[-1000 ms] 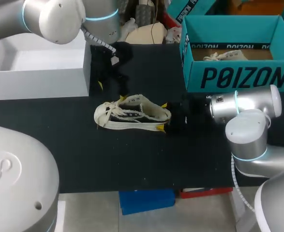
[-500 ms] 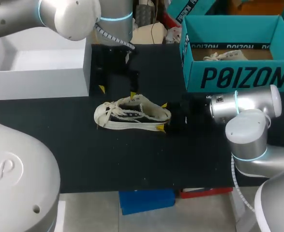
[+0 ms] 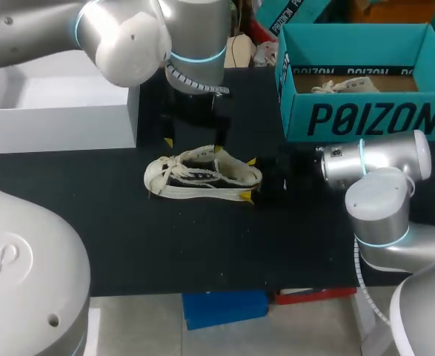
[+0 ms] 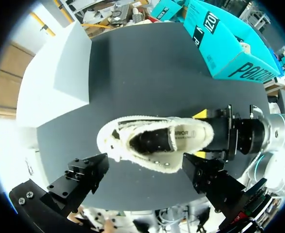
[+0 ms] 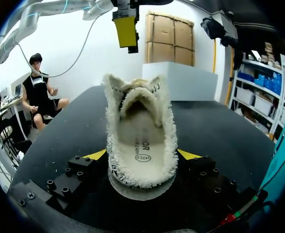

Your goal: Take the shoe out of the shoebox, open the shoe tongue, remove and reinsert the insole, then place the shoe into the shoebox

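A cream shoe (image 3: 202, 172) with a fleecy lining lies on its sole in the middle of the black table, toe to the left. My right gripper (image 3: 248, 178) is shut on its heel, one yellow tip on each side. In the right wrist view the heel (image 5: 140, 141) sits between my own fingertips (image 5: 96, 154), and the insole shows inside. My left gripper (image 3: 193, 146) hangs open just above the shoe's laces and tongue. In the left wrist view the shoe's opening (image 4: 152, 143) lies below the wide-spread fingers (image 4: 208, 174). The teal shoebox (image 3: 365, 119) stands at the back right.
A second pale shoe (image 3: 343, 85) lies inside the shoebox. A large white box (image 3: 61, 111) stands at the table's back left, close to my left arm. Bare black table stretches in front of the shoe.
My left arm has swung right and forward, bringing its open gripper from behind the shoe's toe to over its middle. The right gripper and the shoe have not moved.
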Robot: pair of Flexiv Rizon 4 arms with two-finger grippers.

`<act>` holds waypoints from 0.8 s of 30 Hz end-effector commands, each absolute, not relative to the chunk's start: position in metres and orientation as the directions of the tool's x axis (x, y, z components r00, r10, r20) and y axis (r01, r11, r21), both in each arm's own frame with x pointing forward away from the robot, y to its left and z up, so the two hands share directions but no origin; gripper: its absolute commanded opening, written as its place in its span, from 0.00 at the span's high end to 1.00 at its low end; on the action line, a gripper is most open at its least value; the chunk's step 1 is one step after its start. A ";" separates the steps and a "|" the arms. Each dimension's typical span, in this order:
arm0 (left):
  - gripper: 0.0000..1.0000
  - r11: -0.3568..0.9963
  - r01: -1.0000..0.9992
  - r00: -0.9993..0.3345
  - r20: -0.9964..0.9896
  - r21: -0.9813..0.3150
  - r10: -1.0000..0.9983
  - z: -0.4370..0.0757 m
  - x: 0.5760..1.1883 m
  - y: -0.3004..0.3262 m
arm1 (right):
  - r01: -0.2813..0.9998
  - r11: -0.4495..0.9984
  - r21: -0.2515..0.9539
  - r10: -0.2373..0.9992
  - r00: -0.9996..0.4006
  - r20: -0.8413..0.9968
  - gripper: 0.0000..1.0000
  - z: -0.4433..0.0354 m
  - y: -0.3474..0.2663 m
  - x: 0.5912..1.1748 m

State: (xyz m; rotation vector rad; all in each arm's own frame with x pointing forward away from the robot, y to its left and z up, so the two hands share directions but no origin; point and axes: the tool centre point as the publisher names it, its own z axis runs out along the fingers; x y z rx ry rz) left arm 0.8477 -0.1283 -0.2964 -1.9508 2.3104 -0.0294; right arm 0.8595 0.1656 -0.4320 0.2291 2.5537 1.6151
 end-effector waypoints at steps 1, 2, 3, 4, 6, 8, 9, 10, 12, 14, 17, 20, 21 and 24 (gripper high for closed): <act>0.00 0.168 -0.984 -0.160 -0.128 -0.060 -0.979 -0.305 0.851 -0.140 | 0.069 0.423 0.904 0.189 -0.982 -0.014 1.00 -0.434 0.168 0.860; 0.00 0.173 -0.984 -0.165 -0.139 -0.050 -0.977 -0.307 0.852 -0.143 | 0.069 0.423 0.904 0.189 -0.982 -0.014 1.00 -0.434 0.168 0.860; 0.00 0.175 -0.984 -0.168 -0.165 -0.033 -0.972 -0.310 0.852 -0.145 | 0.069 0.423 0.904 0.189 -0.982 -0.014 1.00 -0.434 0.168 0.860; 0.00 0.188 -0.982 -0.179 -0.183 -0.029 -0.967 -0.313 0.852 -0.149 | 0.069 0.423 0.904 0.189 -0.982 -0.014 1.00 -0.434 0.168 0.860; 0.00 0.211 -0.977 -0.205 -0.198 -0.013 -0.958 -0.319 0.850 -0.155 | 0.069 0.423 0.904 0.189 -0.982 -0.014 1.00 -0.434 0.168 0.860; 0.00 0.229 -0.973 -0.222 -0.212 -0.006 -0.952 -0.324 0.849 -0.161 | 0.069 0.423 0.904 0.189 -0.982 -0.014 1.00 -0.434 0.168 0.860; 0.00 0.231 -0.973 -0.226 -0.226 0.004 -0.948 -0.327 0.849 -0.163 | 0.069 0.423 0.904 0.189 -0.982 -0.014 1.00 -0.434 0.168 0.860; 0.00 0.228 -0.974 -0.224 -0.232 0.012 -0.946 -0.329 0.849 -0.166 | 0.069 0.423 0.904 0.189 -0.982 -0.014 1.00 -0.434 0.168 0.860; 0.00 0.220 -0.975 -0.220 -0.257 0.028 -0.941 -0.334 0.850 -0.170 | 0.069 0.423 0.904 0.189 -0.982 -0.014 1.00 -0.434 0.168 0.860; 0.00 0.215 -0.976 -0.219 -0.301 0.044 -0.928 -0.341 0.851 -0.174 | 0.069 0.423 0.904 0.189 -0.982 -0.014 1.00 -0.434 0.168 0.860; 0.00 0.215 -0.974 -0.226 -0.350 0.072 -0.909 -0.350 0.851 -0.178 | 0.069 0.423 0.904 0.189 -0.982 -0.014 1.00 -0.434 0.168 0.860; 0.00 0.198 -0.976 -0.218 -0.402 0.092 -0.889 -0.355 0.851 -0.178 | 0.069 0.423 0.904 0.189 -0.982 -0.014 1.00 -0.434 0.168 0.860; 0.00 0.200 -0.975 -0.222 -0.400 0.096 -0.889 -0.357 0.852 -0.178 | 0.069 0.423 0.904 0.189 -0.982 -0.014 1.00 -0.434 0.168 0.860; 0.00 0.198 -0.975 -0.224 -0.432 0.105 -0.873 -0.360 0.854 -0.174 | 0.069 0.423 0.904 0.189 -0.982 -0.014 1.00 -0.434 0.168 0.860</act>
